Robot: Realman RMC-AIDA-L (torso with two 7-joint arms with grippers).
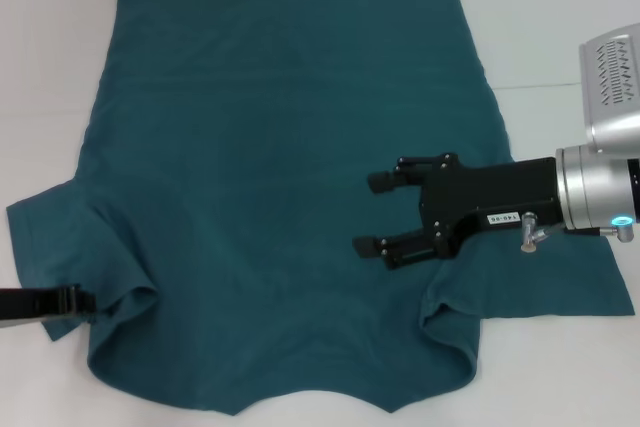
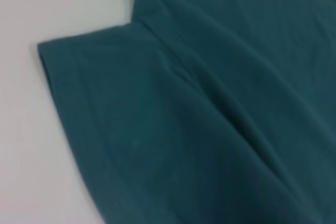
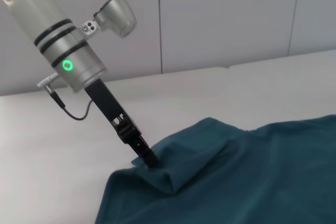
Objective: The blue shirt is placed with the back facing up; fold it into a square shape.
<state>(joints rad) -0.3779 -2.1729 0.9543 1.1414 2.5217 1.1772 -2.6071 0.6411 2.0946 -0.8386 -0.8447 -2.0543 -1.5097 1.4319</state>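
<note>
Two grippers working: left gripper (image 1: 72, 299) pinching the left sleeve edge of the blue shirt (image 1: 290, 187), lying flat across the white table (image 1: 560, 7); right gripper (image 1: 375, 212) hovering spread wide over the right side. Needing outward pull on the left sleeve, then letting go, avoiding bunching.
</note>
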